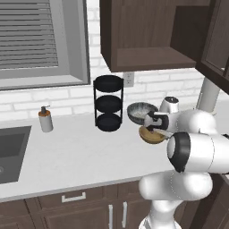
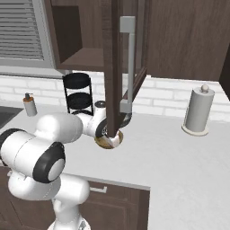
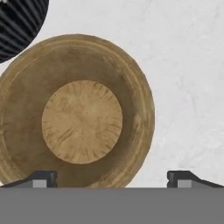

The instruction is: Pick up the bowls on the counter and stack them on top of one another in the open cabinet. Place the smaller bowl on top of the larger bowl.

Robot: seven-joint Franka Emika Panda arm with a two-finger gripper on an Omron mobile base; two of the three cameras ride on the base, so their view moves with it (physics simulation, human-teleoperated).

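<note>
The smaller tan wooden bowl (image 3: 76, 113) sits upright on the light counter (image 1: 80, 152), seen from straight above in the hand view. My gripper (image 3: 113, 179) hangs open just over it, its fingertips (image 3: 43, 178) far apart, with the bowl's right rim between them. From the left base view the gripper (image 1: 155, 124) points down over the tan bowl (image 1: 151, 135). The larger grey speckled bowl (image 1: 142, 112) stands just behind it. Above, the open brown cabinet (image 1: 152, 56) shows a bare shelf. In the right base view the cabinet door (image 2: 117, 67) hides a small part of the tan bowl (image 2: 106, 143).
A black three-tier rack (image 1: 108, 103) stands left of the bowls, a soap dispenser (image 1: 44, 119) and sink (image 1: 11, 152) farther left. A paper towel roll (image 2: 197, 110) stands at the right. A black ribbed round edge (image 3: 17, 22) shows beside the tan bowl.
</note>
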